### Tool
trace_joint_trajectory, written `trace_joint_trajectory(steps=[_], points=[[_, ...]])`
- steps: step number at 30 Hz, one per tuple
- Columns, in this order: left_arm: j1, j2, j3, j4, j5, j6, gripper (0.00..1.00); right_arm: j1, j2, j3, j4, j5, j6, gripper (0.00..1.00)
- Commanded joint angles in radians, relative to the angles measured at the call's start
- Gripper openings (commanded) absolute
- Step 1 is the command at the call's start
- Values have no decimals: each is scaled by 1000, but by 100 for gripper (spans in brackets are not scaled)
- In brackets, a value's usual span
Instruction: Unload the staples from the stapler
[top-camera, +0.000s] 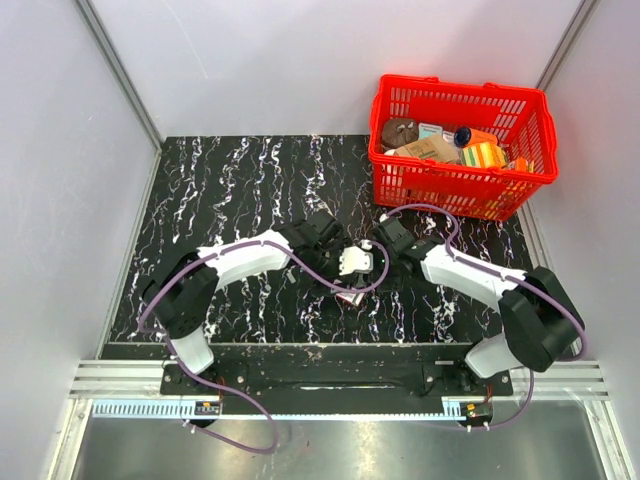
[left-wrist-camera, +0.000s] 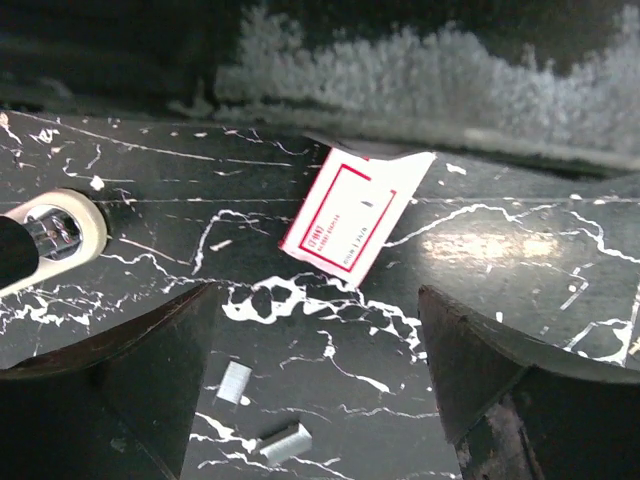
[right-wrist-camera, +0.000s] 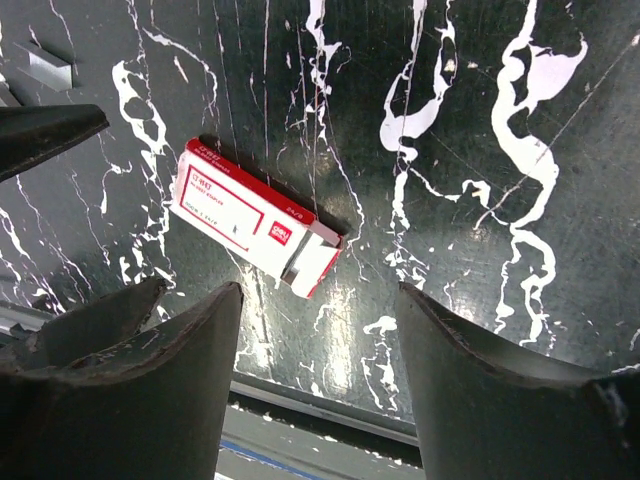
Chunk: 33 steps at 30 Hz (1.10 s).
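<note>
Three pale walls (top-camera: 320, 60) | black white-veined tabletop (top-camera: 230, 190) | red basket (top-camera: 450, 190) far-right corner

Top view evenly bright, soft shadows; left wrist view dim; glare on the marble table (left-wrist-camera: 480, 245) right of the box (left-wrist-camera: 352, 215); beyond it, blur.

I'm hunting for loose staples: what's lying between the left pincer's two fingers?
In the left wrist view, two short silvery staple strips lie on the marbled tabletop between the open fingers of the left pincer.
</note>
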Motion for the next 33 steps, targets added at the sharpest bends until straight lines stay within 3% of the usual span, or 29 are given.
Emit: trace_joint_trajectory(steps=[1,10,23,33], points=[[-3,33,48,93,-4,37,86,5,34,-2,61,-49,47,67],[-3,65,25,124,22,45,86,5,65,-8,52,-72,50,57],[35,-36,-60,208,100,-19,85,-14,-81,-63,-3,-60,47,62],[41,-122,-151,225,137,14,86,-46,-47,-58,55,-133,81,64]])
